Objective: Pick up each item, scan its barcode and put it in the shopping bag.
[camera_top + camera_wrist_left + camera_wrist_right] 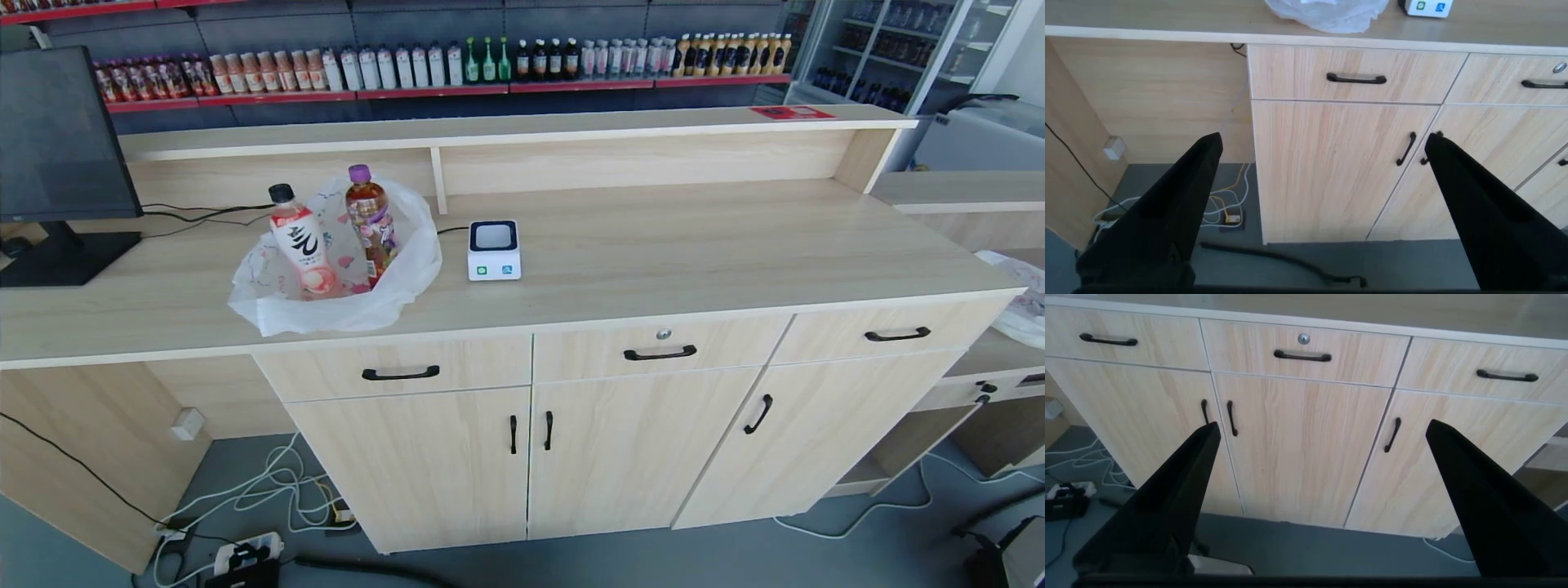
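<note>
A: How do the robot's jaws stand?

B: The left jaws are spread wide with nothing between them, and so are the right jaws. Both hang low, facing the cabinet doors (pixel 1290 449) and drawers (pixel 1355 75) under the worktop (pixel 694 245). It reads as a parked pose rather than a reach.

A: And the goods?

B: Both are up on the worktop, inside the shopping bag (pixel 412 269). The pink-labelled bottle (pixel 300 245) with the black cap and the brown tea bottle (pixel 370 220) with the purple cap stand roughly upright, side by side. The bag's plastic wall slumps around them, and its mouth lies splayed open, most likely so a bottle can go in from above without catching.

A: Where is the scanner?

B: The scanner (pixel 494 250) sits just beside the bag on the robot's right, with its window facing up. That placement probably keeps the carry from scan to bag short.

A: So how far along is the task?

B: Judging by how things lie, it is at or near the end, since both bottles are bagged and the jaws carry nothing. A dark monitor (pixel 57 139) stands well apart on the robot's left.
</note>
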Motion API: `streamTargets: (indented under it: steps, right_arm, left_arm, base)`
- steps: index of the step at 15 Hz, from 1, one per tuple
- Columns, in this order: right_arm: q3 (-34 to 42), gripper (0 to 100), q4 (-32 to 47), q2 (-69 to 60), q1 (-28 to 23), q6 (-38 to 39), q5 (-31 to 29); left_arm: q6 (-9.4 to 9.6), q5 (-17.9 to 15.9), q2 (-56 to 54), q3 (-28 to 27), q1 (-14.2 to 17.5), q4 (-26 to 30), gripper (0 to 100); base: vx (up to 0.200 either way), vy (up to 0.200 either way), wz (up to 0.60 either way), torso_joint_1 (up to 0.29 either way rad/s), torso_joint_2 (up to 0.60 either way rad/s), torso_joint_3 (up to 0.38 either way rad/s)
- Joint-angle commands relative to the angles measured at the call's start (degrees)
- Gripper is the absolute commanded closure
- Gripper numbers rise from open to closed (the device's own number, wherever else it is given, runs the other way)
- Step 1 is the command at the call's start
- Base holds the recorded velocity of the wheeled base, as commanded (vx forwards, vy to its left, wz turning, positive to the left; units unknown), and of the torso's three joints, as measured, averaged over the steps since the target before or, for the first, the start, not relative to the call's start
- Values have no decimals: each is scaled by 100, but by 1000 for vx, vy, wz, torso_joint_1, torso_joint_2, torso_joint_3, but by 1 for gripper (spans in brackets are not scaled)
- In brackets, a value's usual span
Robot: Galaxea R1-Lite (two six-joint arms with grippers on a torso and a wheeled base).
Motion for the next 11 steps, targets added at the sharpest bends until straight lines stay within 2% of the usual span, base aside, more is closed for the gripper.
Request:
streamTargets:
  steps: [1, 11]
  right_arm:
    - [0, 0, -1, 7, 1, -1, 2]
    - [0, 0, -1, 7, 1, -19, -33]
  left_arm:
    - [-2, 0, 0, 0, 1, 0, 0]
    - [-2, 0, 0, 0, 1, 0, 0]
  base:
    - [0, 0, 0, -22, -61, -90]
    - [0, 0, 0, 0, -3, -6]
